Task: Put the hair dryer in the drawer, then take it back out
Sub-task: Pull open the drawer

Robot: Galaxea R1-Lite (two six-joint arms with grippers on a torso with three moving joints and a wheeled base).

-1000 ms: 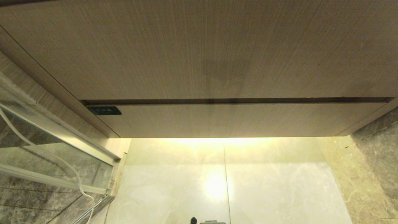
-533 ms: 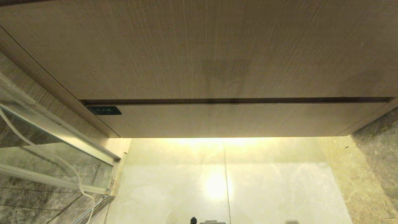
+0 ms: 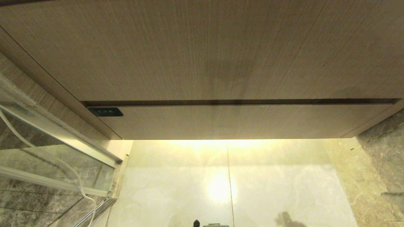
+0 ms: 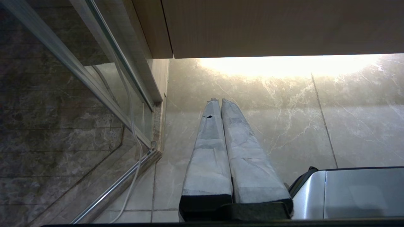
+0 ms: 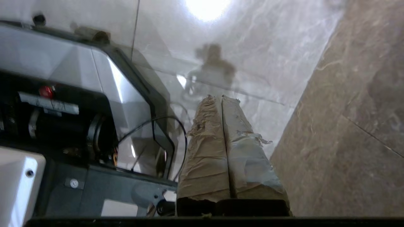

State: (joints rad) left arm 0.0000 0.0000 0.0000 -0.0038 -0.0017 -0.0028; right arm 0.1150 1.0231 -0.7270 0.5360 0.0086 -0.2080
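With both the left gripper [image 4: 217, 101] and right gripper [image 5: 221, 97] clenched empty below the closed drawer [image 3: 240, 121], you risk ramming its handleless front.

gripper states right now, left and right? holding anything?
Left gripper: shut, empty, pointing at the pale floor tiles.
Right gripper: shut, empty, over the floor beside the robot base.

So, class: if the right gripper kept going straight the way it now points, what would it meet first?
Probably the glossy pale floor tile. The shut right gripper points at its own reflection there, with nothing visible between them; depth is unclear.
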